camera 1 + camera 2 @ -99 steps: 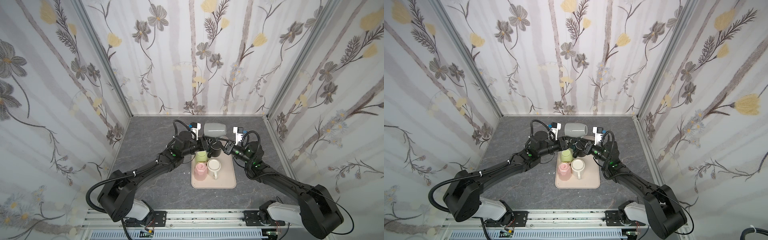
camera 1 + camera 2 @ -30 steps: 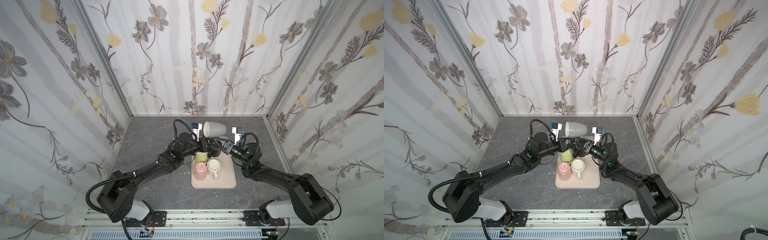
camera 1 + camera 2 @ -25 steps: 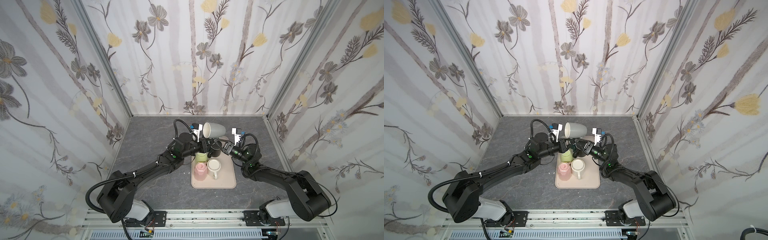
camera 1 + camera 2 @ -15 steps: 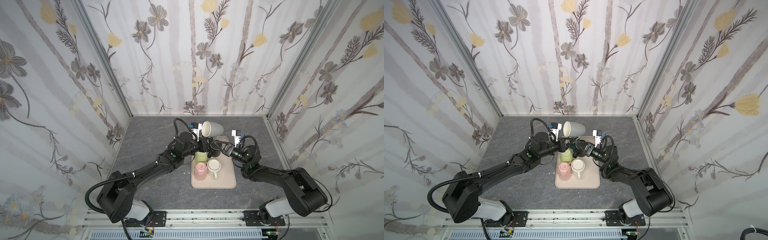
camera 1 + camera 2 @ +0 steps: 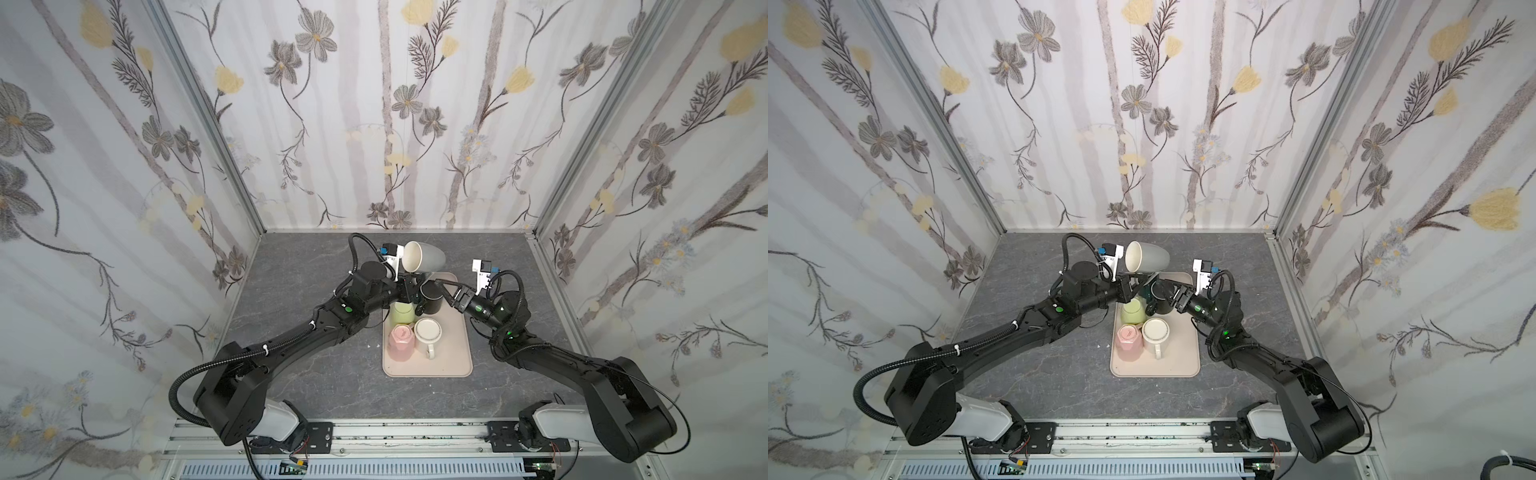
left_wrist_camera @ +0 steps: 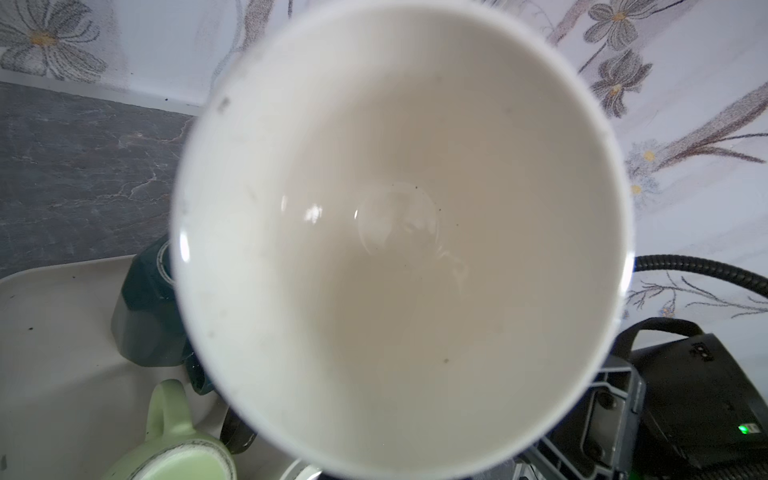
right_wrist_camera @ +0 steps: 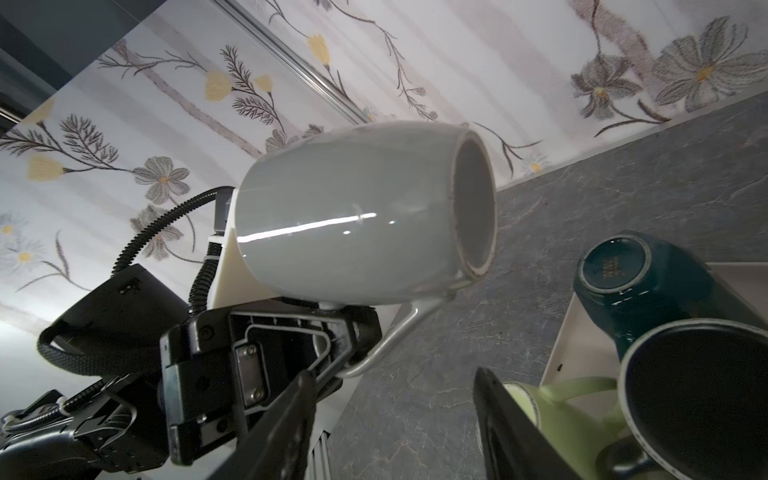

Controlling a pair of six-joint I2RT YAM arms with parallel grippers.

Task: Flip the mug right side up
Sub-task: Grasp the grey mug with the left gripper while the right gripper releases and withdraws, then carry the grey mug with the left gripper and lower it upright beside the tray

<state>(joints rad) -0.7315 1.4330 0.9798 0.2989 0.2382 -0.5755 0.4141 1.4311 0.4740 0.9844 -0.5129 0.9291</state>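
Note:
A grey mug (image 5: 424, 257) (image 5: 1148, 257) with a cream inside hangs in the air above the far end of the tray, lying on its side. Its mouth faces the left wrist camera and fills that view (image 6: 399, 232). In the right wrist view my left gripper (image 7: 332, 345) is shut on the grey mug's (image 7: 353, 216) handle from below. My right gripper (image 5: 441, 287) (image 7: 395, 378) stands open a little to the right of the mug and lower, apart from it, with nothing between its fingers.
A beige tray (image 5: 451, 361) holds a black mug (image 5: 432, 297), a green mug (image 5: 403, 312), a pink mug (image 5: 401, 338) and a cream mug (image 5: 428, 334). A dark teal mug (image 7: 623, 270) stands upside down at the tray's far end. Patterned walls close in three sides.
My right gripper has opened, let go of the grey mug and drawn back lower towards the tray. The mug, held by the left gripper alone, has turned its mouth further leftward.

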